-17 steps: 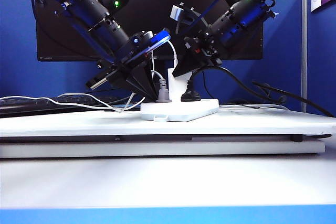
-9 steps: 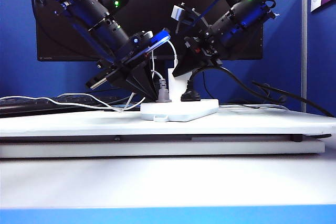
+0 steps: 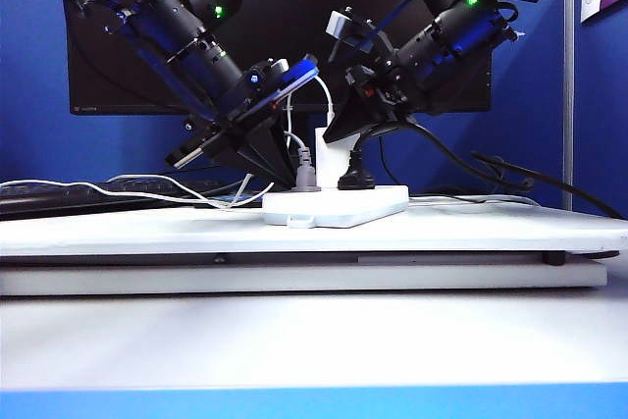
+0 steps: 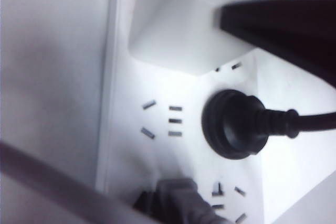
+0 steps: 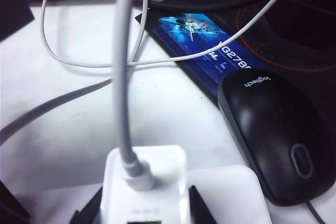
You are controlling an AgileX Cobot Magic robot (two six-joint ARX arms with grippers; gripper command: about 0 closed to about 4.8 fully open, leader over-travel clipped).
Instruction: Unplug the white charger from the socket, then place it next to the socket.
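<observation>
Over the last second I see almost nothing shift: the white charger (image 3: 322, 149) is still seated upright in the socket (image 3: 339, 207) on the surface. My right hand (image 5: 144, 211) pinches its 2 sides; my left hand (image 3: 263, 159) hovers beside it, closed on nothing. Unplugging remains undone.

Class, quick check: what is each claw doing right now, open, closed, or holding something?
Left claw: low beside the socket; closed on nothing.
Right claw: closed on the white charger, which is not yet unplugged.
</observation>
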